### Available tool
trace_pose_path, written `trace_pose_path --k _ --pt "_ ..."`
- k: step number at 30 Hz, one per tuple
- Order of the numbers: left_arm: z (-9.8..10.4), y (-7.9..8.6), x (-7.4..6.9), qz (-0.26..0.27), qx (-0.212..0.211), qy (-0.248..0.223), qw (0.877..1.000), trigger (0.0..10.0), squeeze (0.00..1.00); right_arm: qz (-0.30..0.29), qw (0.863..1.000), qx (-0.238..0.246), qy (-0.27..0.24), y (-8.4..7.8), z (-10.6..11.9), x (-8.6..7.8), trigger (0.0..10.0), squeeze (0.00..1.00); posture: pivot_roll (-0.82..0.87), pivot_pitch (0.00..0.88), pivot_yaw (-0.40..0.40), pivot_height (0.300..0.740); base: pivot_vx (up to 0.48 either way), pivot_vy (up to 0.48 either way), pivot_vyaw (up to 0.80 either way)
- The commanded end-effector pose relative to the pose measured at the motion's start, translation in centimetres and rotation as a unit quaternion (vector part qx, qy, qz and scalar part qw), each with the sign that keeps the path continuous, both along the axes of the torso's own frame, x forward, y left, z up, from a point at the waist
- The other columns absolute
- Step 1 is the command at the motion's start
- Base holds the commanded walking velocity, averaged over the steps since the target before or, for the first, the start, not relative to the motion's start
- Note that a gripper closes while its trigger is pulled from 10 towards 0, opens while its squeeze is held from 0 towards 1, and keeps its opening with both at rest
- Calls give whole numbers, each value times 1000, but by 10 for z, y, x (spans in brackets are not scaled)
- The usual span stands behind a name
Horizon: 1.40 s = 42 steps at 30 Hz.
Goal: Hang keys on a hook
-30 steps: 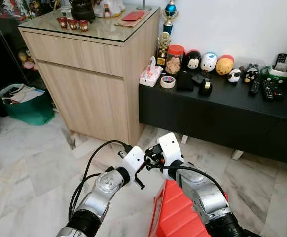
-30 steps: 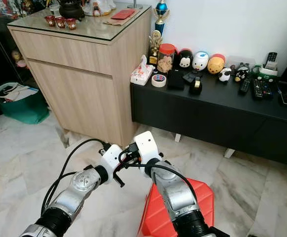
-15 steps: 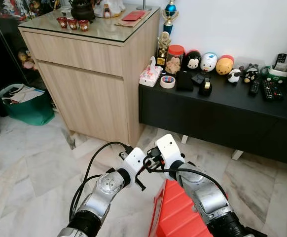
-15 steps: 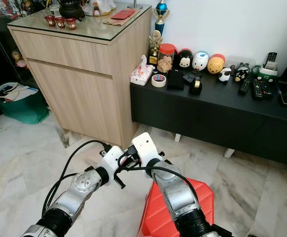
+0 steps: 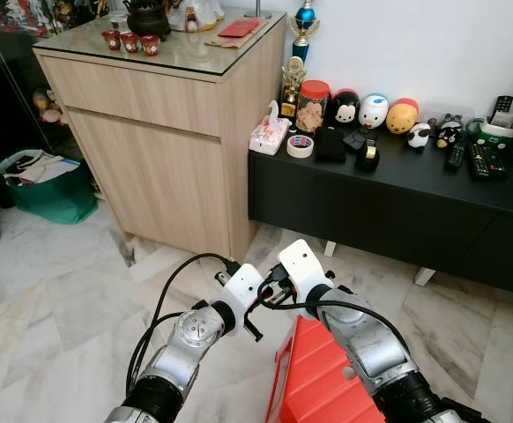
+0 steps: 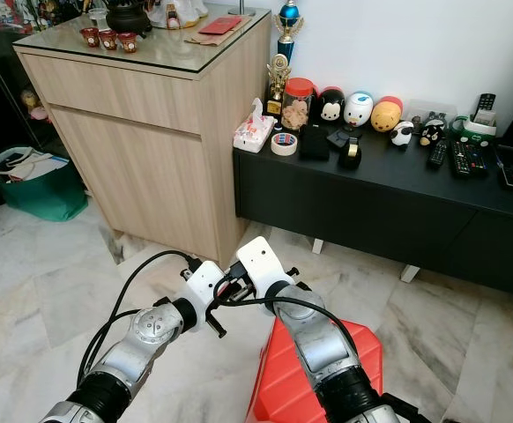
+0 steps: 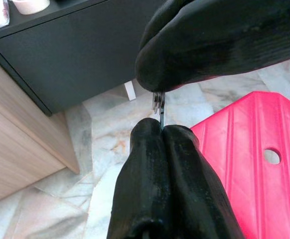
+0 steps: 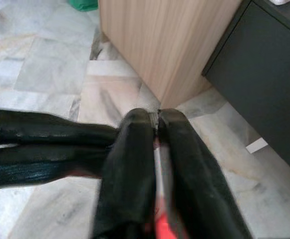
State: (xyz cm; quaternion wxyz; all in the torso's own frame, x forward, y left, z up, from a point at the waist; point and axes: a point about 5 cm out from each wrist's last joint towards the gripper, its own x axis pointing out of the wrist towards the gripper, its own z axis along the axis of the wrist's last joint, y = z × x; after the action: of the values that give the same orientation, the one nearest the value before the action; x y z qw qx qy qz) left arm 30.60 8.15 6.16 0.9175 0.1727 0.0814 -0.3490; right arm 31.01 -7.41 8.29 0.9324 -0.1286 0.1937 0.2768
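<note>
My two grippers meet low in front of me, above the marble floor. The keys [image 7: 159,104] show as a thin metal ring and blade pinched between both pairs of black fingers. My left gripper [image 7: 161,130] is shut on the lower end of the metal. The right gripper's fingers [image 7: 210,40] clamp the ring from the other side. In the right wrist view my right gripper [image 8: 157,117] is shut with the metal edge between its tips, and the left gripper's fingers [image 8: 35,144] reach in from the side. From the head, the left gripper [image 5: 258,310] and right gripper [image 5: 274,298] touch tip to tip.
A red plastic stool [image 5: 327,379] stands right under my right arm. A tall wooden cabinet [image 5: 168,159] is ahead on the left. A low black console [image 5: 397,203] with toys, tape and remotes runs along the white wall. A green bag [image 5: 49,189] sits at far left.
Both grippers have stayed joined at the keys and have drifted slightly down and toward me. The rest of the scene has not changed.
</note>
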Motion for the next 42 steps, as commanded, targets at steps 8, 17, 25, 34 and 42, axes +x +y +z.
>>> trace_pose_path --k 8,17,25,34,42 --pt "1 0 0 -8 -3 -1 1000 0 0 -34 996 79 20 2 7 4 10000 0 5 0 -31 721 0 0 0" --pt "-3 -1 -3 -21 12 5 1000 0 0 -45 994 95 19 2 10 6 10000 0 5 0 -29 721 0 0 0" --pt "-5 26 1 41 24 5 999 4902 0 -116 986 117 -35 -27 23 19 10000 0 5 0 -24 721 0 0 0" --pt "-16 94 6 221 1 33 975 10000 0 -223 969 101 -42 -85 -1 20 10000 0 5 0 -14 721 0 0 0" --pt "-64 150 -28 358 41 141 922 10000 0 -304 946 72 86 -112 -86 -23 10000 0 -2 0 19 721 0 0 0"
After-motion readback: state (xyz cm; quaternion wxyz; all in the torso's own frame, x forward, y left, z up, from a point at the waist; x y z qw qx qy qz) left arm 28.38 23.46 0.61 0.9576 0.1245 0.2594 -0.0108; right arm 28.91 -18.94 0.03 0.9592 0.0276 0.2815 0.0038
